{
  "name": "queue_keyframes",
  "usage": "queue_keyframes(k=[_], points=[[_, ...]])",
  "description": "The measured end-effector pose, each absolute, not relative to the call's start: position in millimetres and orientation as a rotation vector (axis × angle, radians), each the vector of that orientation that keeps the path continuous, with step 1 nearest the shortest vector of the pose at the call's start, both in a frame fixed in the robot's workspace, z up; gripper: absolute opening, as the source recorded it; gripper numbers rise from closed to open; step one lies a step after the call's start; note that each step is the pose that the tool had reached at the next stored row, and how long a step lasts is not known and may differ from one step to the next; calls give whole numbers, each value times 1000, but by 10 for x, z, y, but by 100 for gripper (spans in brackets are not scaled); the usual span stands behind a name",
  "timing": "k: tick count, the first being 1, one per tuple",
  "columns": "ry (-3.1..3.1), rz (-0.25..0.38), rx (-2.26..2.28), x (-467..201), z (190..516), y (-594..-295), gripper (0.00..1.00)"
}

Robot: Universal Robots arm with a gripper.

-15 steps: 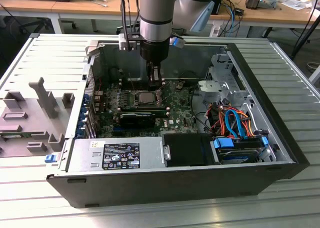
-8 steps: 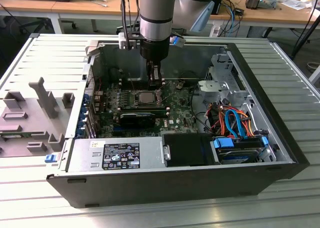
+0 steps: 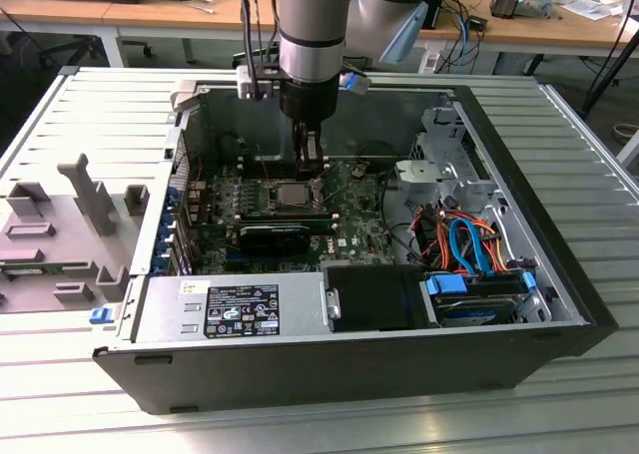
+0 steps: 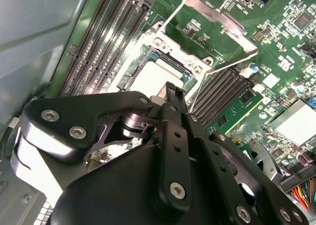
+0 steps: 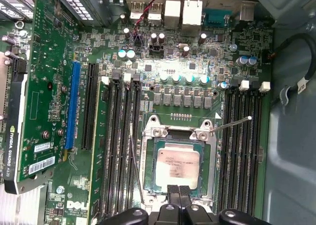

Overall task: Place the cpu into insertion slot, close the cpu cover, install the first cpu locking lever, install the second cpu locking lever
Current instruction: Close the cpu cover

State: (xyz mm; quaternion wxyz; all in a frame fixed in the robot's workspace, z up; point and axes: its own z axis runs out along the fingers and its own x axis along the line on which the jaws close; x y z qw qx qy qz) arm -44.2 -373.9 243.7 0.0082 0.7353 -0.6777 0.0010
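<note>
Your hand (image 4: 170, 89), closed tight and empty, hangs over the cpu (image 5: 177, 166). It sits in the insertion slot (image 5: 149, 156), cpu cover (image 4: 222, 18) raised.

arm (image 3: 312, 35): upright, wrist pointing straight down | tool (image 3: 311, 170): fingers pressed together, tips hanging lowest

Cpu (image 5: 178, 166) silver-grey; circuit board (image 5: 187, 52) green; hand (image 5: 178, 190) black; cpu cover (image 4: 217, 17) silver

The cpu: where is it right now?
In the first wrist view the cpu lies in the insertion slot, between two memory slot banks, close to the end effector.
</note>
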Motion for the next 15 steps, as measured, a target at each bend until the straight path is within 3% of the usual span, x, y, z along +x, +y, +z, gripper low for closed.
queue_keyframes(k=[15], points=[[-2193,2,2227,-441,2438,-3827,11]])
